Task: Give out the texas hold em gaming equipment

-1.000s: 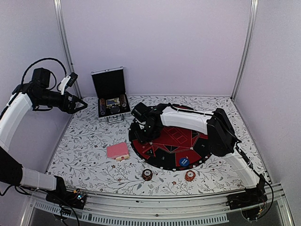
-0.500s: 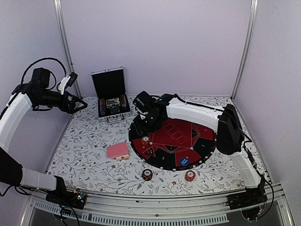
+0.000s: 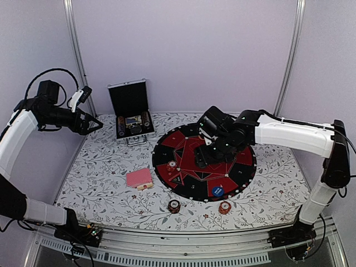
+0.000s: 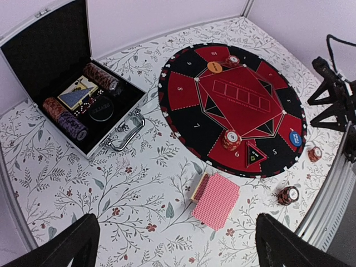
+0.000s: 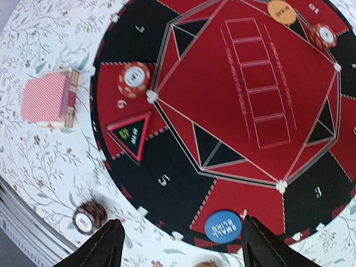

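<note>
The pink-red-backed deck (image 3: 139,178) lies on the floral tablecloth left of the round mat; it also shows in the left wrist view (image 4: 216,200) and the right wrist view (image 5: 47,99). One chip stack (image 3: 172,165) stands on the mat's left sector (image 4: 231,139) (image 5: 134,78). Two dark red chip stacks (image 3: 174,206) (image 3: 224,208) stand off the mat near the front edge. Another chip (image 5: 323,35) sits on the mat's far side. My right gripper (image 3: 201,159) (image 5: 186,250) hovers open and empty over the mat's middle. My left gripper (image 3: 94,123) (image 4: 178,250) is open and empty, high at the far left.
The round black-and-red mat (image 3: 239,175) fills the table's middle, with a blue small-blind button (image 3: 217,191), an orange button (image 5: 282,11) and a triangular marker (image 5: 130,135) on it. An open silver-edged case (image 3: 130,117) of chips stands at the back left.
My right gripper has swung right from the mat's left edge to its middle, leaving the chip stack standing on the left sector. The left arm has not moved.
</note>
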{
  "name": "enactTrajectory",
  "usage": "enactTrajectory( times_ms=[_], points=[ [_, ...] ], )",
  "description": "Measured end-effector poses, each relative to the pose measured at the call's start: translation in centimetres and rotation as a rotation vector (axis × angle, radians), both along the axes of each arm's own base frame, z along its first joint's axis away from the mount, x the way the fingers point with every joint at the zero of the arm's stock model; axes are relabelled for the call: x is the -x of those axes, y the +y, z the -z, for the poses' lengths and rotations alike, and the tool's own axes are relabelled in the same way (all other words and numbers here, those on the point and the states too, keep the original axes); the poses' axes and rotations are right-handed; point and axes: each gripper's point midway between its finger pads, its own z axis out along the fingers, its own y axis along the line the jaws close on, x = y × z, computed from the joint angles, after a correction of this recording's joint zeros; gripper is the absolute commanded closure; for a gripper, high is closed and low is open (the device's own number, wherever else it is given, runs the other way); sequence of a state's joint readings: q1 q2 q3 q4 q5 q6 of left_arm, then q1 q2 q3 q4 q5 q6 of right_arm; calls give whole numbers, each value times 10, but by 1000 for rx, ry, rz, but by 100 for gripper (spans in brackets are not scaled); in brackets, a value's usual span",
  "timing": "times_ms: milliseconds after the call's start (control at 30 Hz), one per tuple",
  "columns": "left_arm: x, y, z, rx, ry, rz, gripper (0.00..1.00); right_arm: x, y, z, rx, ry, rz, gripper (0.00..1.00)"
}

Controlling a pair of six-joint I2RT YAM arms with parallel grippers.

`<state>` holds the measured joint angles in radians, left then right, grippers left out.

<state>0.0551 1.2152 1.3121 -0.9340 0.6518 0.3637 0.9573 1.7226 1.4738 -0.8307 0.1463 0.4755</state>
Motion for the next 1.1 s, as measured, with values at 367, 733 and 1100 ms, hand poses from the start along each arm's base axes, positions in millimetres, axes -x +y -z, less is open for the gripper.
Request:
enactTrajectory(
  times_ms=[367,733,1100],
  points=[
    [0,1,1,-8,6,-5,0,69,-66,10,-8,103,80,11],
    [1,1,2,-8,11,-4,0,93,-63,45,51,188,62,12],
    [2,1,2,-8,12,-4,0,114,-81,98,147,282,58,17]
  ],
)
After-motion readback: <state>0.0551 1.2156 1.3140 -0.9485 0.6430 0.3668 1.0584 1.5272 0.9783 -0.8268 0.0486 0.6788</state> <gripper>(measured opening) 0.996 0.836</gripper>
